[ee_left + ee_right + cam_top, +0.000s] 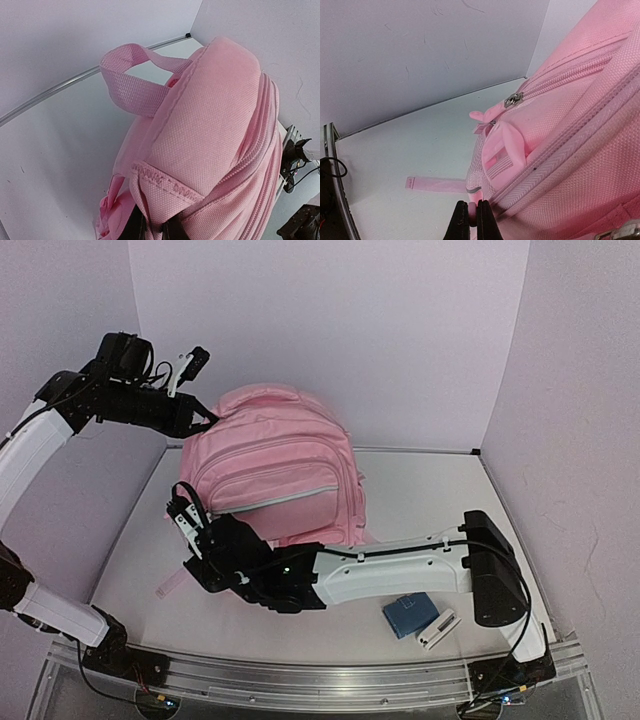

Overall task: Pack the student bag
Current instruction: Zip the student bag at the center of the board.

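Pale lilac walls (330,320) enclose a white table (430,500). At upper left, the left gripper (205,420) is closed, pinching fabric at the top corner of the student bag (275,465), which stands upright mid-table with its front pockets facing the arms. Low on the bag's left side, the right gripper (472,215) has its fingers pressed together, seemingly nipping a sliver of pink edge below a zip slider (514,99). A blue box (405,615) lies at near right. Opening the bag likely needs the left grip bracing firmly while any pull follows the zip, lest the soft bag topple.
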